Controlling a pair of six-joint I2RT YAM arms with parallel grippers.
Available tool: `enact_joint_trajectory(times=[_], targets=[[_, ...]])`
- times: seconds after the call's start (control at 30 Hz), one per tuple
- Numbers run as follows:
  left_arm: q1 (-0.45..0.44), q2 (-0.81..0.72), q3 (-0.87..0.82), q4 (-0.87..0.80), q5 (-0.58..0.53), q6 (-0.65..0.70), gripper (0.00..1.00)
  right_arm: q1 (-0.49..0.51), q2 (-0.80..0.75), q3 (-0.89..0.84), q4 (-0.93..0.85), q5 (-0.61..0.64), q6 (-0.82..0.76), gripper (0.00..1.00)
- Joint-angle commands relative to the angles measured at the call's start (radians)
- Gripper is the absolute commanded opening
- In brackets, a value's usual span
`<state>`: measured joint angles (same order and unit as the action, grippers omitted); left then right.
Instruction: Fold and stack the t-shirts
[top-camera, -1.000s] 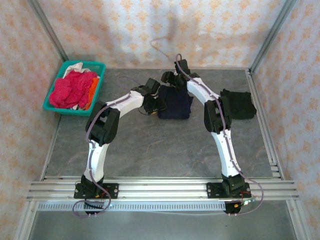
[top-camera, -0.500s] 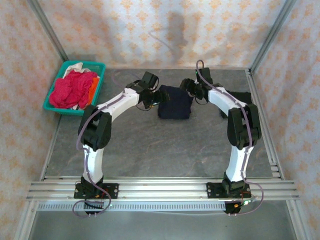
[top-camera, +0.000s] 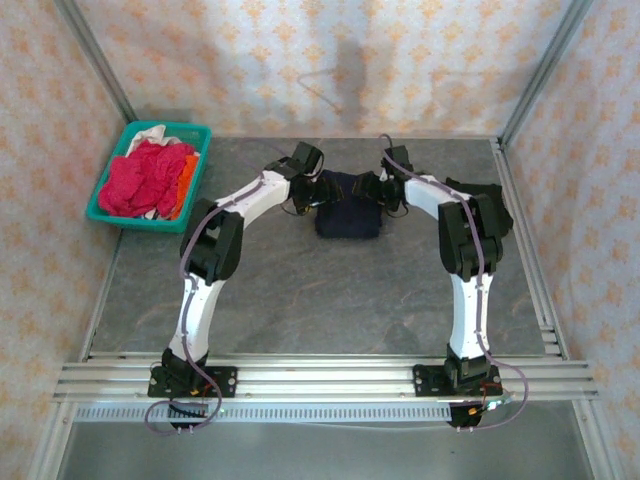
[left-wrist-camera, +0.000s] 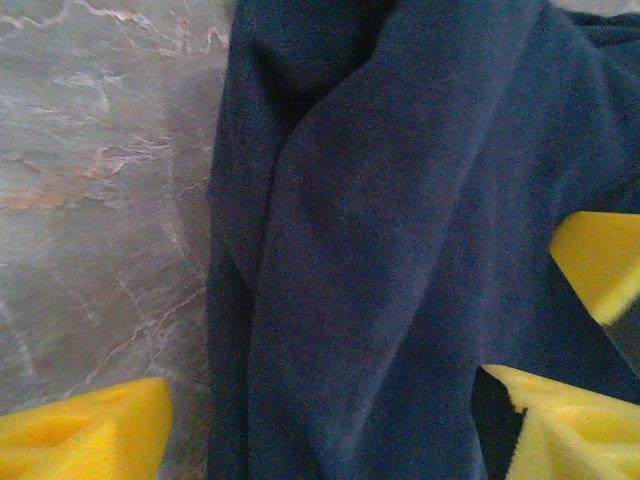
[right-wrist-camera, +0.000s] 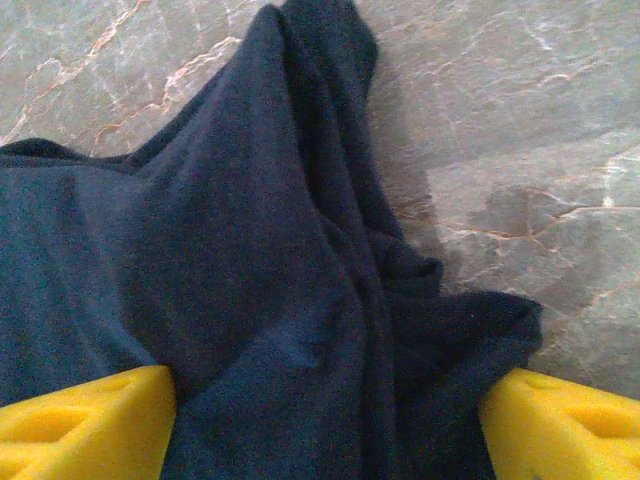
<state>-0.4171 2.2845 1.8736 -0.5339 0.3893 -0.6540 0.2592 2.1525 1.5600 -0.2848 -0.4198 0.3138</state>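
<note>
The navy t-shirt lay as a compact folded bundle on the table, toward the back and midway between the two arms. The left gripper sat at its left edge and the right gripper at its right edge. A black t-shirt lay well apart to the right, partly hidden behind the right arm, so its shape was hard to judge. More shirts, chiefly a magenta-red one, were heaped in the teal basket.

The navy cloth looked soft, light and limp, with a slightly fuzzy, grippy surface. It would likely sag and unfold if lifted by one layer. The better hold was probably a pinch through all layers at the side edges, one gripper on each.

The top view gave the layout but hid the jaws. The left wrist view showed the left gripper with its jaws apart, one yellow pad on bare table just beside the cloth's edge. The right wrist view showed the right gripper also spread wide, astride a bunched ridge of folds rather than pinched on it.
</note>
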Motion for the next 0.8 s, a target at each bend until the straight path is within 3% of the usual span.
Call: enact_joint_trajectory(times=[0.0, 0.1, 0.27, 0.3, 0.43, 0.47, 0.57, 0.67, 0.73, 0.77], targets=[[0.003, 0.035, 0.055, -0.028, 0.032, -0.002, 0.76, 0.005, 0.027, 0.041, -0.025, -0.061, -0.023, 0.69], [0.004, 0.058, 0.067, -0.023, 0.049, -0.009, 0.74, 0.006, 0.021, 0.024, 0.02, -0.134, 0.002, 0.47], [0.003, 0.067, 0.06, -0.008, 0.065, -0.018, 0.73, 0.004, 0.007, 0.009, 0.076, -0.226, 0.041, 0.28], [0.002, 0.067, 0.059, -0.004, 0.069, -0.021, 0.73, 0.002, 0.007, 0.009, 0.087, -0.252, 0.052, 0.19], [0.002, 0.063, 0.05, 0.005, 0.073, -0.027, 0.73, -0.009, 0.017, 0.005, 0.145, -0.354, 0.105, 0.09], [0.003, 0.06, 0.049, 0.006, 0.072, -0.027, 0.73, -0.01, 0.013, 0.001, 0.144, -0.346, 0.104, 0.0], [0.003, 0.052, 0.049, 0.003, 0.069, -0.024, 0.73, -0.024, 0.0, -0.018, 0.141, -0.319, 0.109, 0.0], [0.005, 0.041, 0.038, 0.003, 0.063, -0.019, 0.73, -0.044, -0.013, -0.057, 0.171, -0.326, 0.137, 0.27], [0.006, 0.029, 0.026, 0.007, 0.058, -0.016, 0.73, -0.055, -0.032, -0.083, 0.178, -0.314, 0.141, 0.62], [0.006, 0.022, 0.019, 0.008, 0.056, -0.015, 0.73, -0.058, -0.05, -0.097, 0.178, -0.293, 0.133, 0.72]])
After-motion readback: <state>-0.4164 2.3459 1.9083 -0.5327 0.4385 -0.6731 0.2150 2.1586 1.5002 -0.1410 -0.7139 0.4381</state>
